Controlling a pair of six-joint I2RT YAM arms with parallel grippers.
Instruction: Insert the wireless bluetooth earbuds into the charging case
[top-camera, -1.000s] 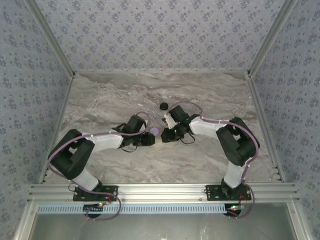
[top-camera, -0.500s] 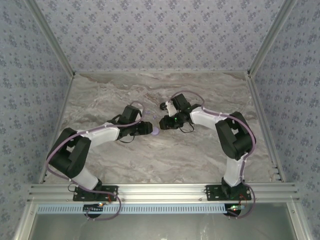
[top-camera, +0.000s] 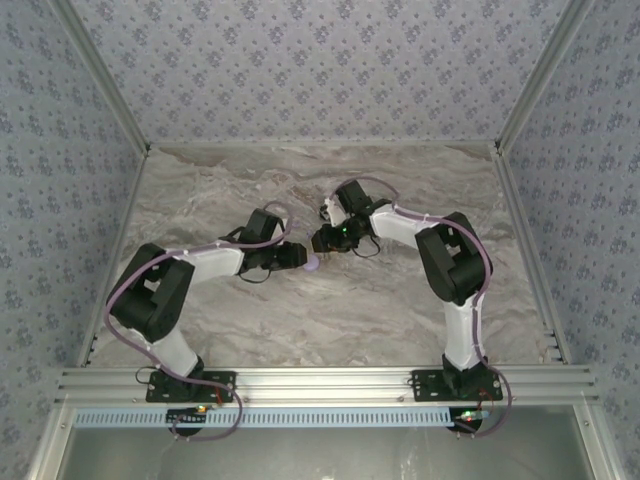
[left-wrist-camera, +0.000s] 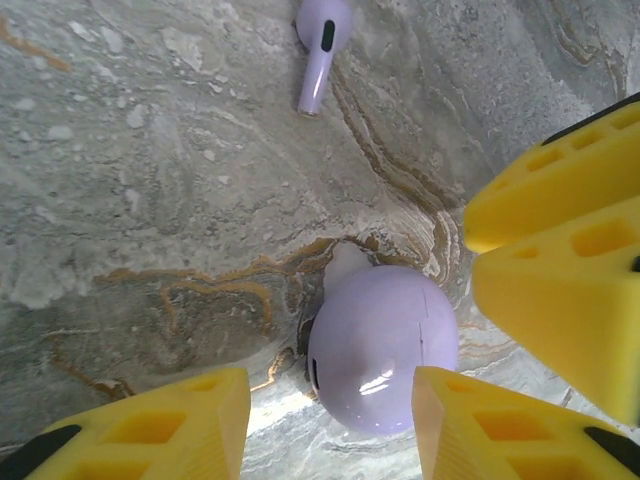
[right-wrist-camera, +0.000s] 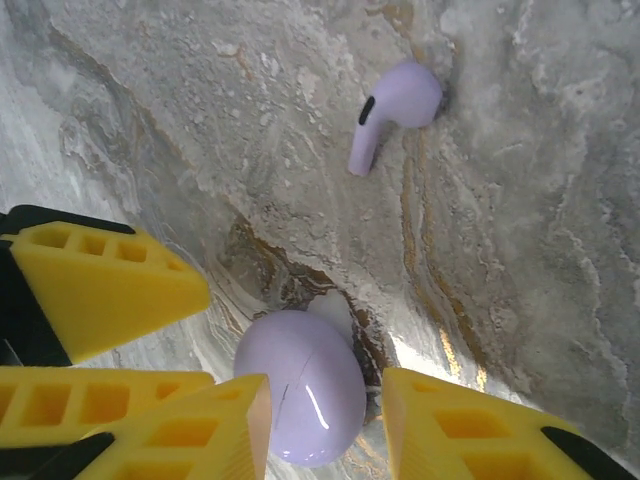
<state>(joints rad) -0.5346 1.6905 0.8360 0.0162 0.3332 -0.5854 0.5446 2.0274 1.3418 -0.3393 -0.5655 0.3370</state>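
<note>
Case: the round lavender case is sitting on the marble table, between the tips of the 2 arms, its glossy dome facing up.
Earbud: 1 lavender earbud is lying flat on the table, apart from the case and beyond it in both wrist views.
Earbud axis: its long axis is running along the stem, with the rounded head pointing away from the case and the stem end pointing back toward it.
Left gripper: the left gripper is hanging over the case with its jaws partly apart. The case is sitting in the gap, with clear space on 1 side, and nothing is being clamped.
Right gripper: the right gripper is straddling the same case, partly spread. The case is lying against 1 finger and clear of the other.
</note>
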